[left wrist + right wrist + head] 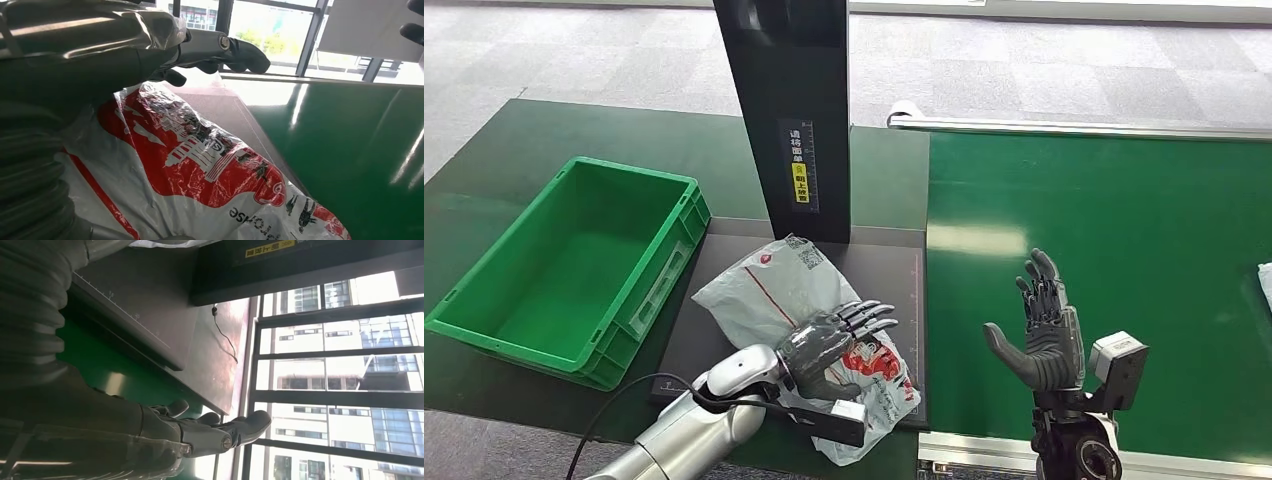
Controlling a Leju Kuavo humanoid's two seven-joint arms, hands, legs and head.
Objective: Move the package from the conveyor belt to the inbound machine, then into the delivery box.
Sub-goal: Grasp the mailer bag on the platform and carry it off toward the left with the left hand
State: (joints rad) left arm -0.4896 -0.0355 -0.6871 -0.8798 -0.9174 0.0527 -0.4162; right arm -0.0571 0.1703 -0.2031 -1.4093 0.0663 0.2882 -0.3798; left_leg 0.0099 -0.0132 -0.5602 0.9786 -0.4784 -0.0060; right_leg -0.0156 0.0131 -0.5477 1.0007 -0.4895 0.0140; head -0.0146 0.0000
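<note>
The package (759,290) is a white plastic bag with red print, lying crumpled on the black platform (884,290) of the inbound machine, in front of its black post (799,110). My left hand (829,345) lies over the near end of the bag with fingers stretched out and spread, thumb against the plastic. In the left wrist view the fingers (235,52) reach out just above the bag (200,165). My right hand (1044,335) is raised above the green conveyor belt (1124,220), palm open, holding nothing; the right wrist view shows it (200,432) with straight fingers.
A green delivery box (484,325) stands to the left of the platform, nothing inside it. Another white package (1266,280) peeks in at the belt's right edge. A metal rail (1074,127) borders the belt's far side.
</note>
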